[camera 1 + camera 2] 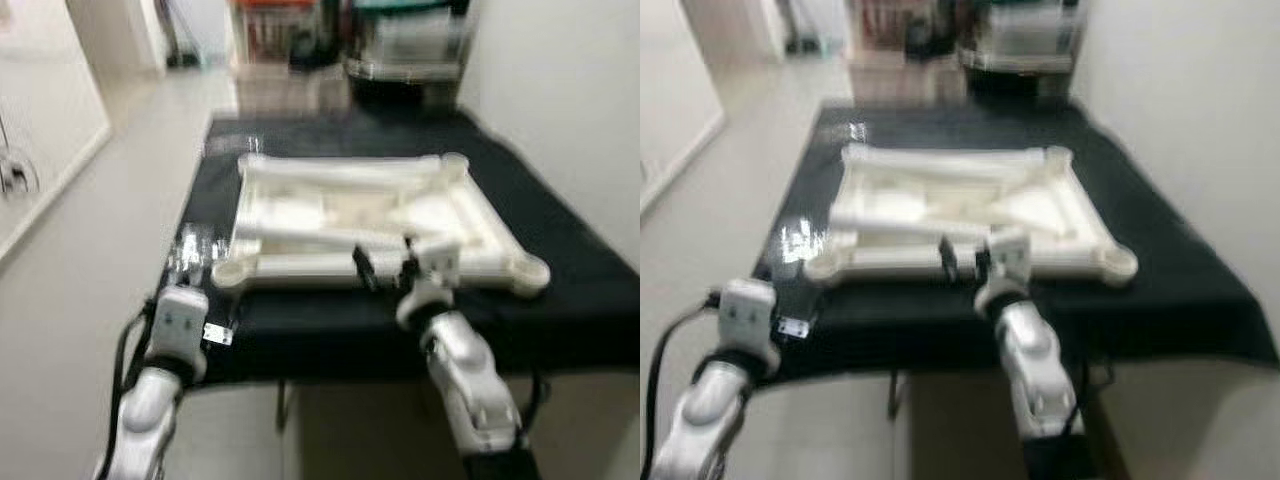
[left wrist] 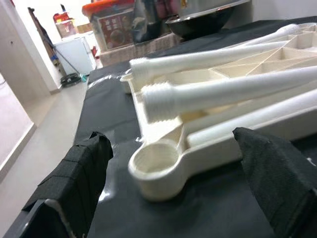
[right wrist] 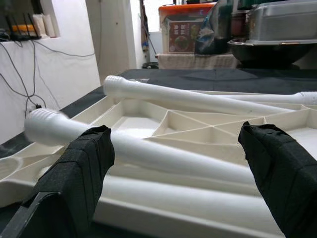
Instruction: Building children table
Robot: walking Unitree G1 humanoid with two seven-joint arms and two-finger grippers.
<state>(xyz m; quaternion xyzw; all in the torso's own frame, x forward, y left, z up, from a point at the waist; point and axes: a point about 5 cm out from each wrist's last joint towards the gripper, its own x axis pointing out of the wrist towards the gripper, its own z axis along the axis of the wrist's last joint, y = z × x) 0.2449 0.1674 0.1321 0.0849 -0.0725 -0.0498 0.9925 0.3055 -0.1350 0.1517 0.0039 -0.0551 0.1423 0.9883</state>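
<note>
Several white legs [image 3: 163, 153] lie loose in the upturned tabletop [image 1: 300, 265] on the black table [image 1: 560, 290]. Right gripper [image 1: 385, 268] spread at its front edge; left gripper [image 2: 173, 198] spread, off the front-left corner.

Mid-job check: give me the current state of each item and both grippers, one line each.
Tabletop: upside down on the black cloth, ribbed underside up.
Table legs: loose, lying across the tabletop, not screwed in.
Corner socket: empty, no leg in it.
Right gripper: open, at the tabletop's near edge, facing a leg.
Left gripper: open, off the table's near left corner, facing the corner socket.
</note>
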